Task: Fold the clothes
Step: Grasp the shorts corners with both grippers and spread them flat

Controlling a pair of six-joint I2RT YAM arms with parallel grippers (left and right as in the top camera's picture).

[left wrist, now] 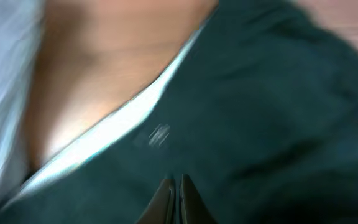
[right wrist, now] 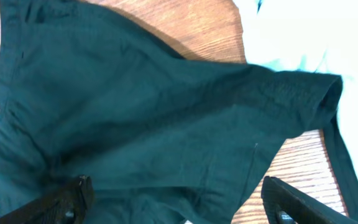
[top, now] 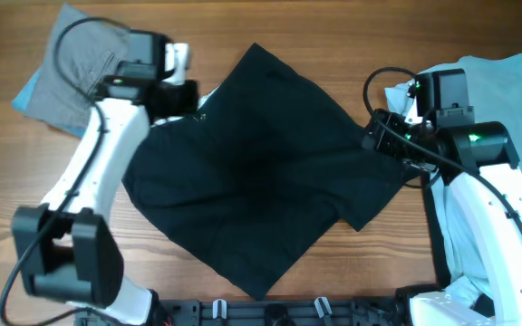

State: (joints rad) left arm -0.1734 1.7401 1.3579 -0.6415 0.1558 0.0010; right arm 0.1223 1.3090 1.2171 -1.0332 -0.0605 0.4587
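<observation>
Now the left gripper (left wrist: 174, 190) jaws sit pressed together over the dark green fabric garment (top: 261, 172). The right gripper (right wrist: 176, 190) jaws are spread wide.

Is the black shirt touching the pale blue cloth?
Touching: the right wrist view shows the black shirt with its cuff lying on the pale blue cloth.

The pincer (right wrist: 176, 190), 2 fingers (right wrist: 67, 199) spread wide, hangs over a dark garment (right wrist: 135, 112) touching pale cloth (right wrist: 316, 37).

Wooden table (top: 7, 181): black garment (top: 261, 181), grey cloth (top: 72, 68), pale-blue garment (top: 515, 91).
</observation>
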